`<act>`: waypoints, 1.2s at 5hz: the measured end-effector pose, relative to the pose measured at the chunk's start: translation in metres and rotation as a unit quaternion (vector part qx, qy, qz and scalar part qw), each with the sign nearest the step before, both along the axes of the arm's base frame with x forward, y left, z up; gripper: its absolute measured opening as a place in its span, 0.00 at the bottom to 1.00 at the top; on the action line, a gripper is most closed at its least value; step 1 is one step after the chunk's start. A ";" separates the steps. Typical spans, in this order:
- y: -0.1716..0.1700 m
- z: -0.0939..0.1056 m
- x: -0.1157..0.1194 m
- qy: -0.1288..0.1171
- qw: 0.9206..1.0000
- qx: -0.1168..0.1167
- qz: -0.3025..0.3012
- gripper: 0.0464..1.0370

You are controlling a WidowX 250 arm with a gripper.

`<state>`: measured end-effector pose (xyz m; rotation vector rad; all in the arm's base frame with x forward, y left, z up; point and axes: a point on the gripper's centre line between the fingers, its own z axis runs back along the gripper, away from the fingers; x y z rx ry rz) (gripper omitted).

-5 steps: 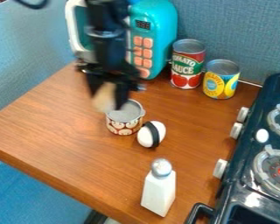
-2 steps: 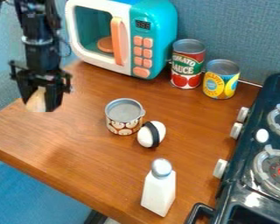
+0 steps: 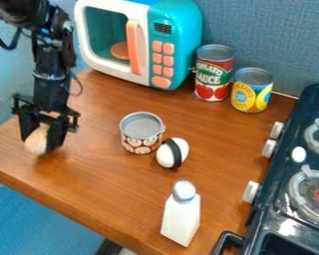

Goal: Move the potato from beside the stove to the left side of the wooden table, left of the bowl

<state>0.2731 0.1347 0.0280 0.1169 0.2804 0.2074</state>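
Over the left part of the wooden counter, low near its left edge, hangs the black gripper [image 3: 42, 142]. It is shut on a pale beige rounded object [image 3: 37, 140], whose sides are partly hidden by the fingers. To the right stands a small patterned tin cup [image 3: 141, 141] with a grey top. A white egg-shaped object with a black band [image 3: 173, 153] lies beside the cup. Nearer the front, a white shaker with a silver cap [image 3: 181, 218] stands upright.
A teal and white toy microwave [image 3: 174, 45] stands at the back of the counter [image 3: 89, 174]. Right of it are a tomato sauce can [image 3: 214, 73] and a yellow can [image 3: 251, 91]. A dark toy stove [image 3: 282, 194] lines the right side.
From over the cup and in front of the microwave, the gripper has moved left, then down toward the counter's left side, still holding the pale object. The other things have stayed put.
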 end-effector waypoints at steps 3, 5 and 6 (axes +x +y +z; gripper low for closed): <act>0.018 -0.006 -0.003 -0.028 0.999 -0.001 -0.016 0.73; 0.008 0.038 -0.007 -0.147 0.989 -0.023 -0.023 0.97; 0.001 0.059 -0.001 -0.182 0.983 -0.024 -0.026 0.96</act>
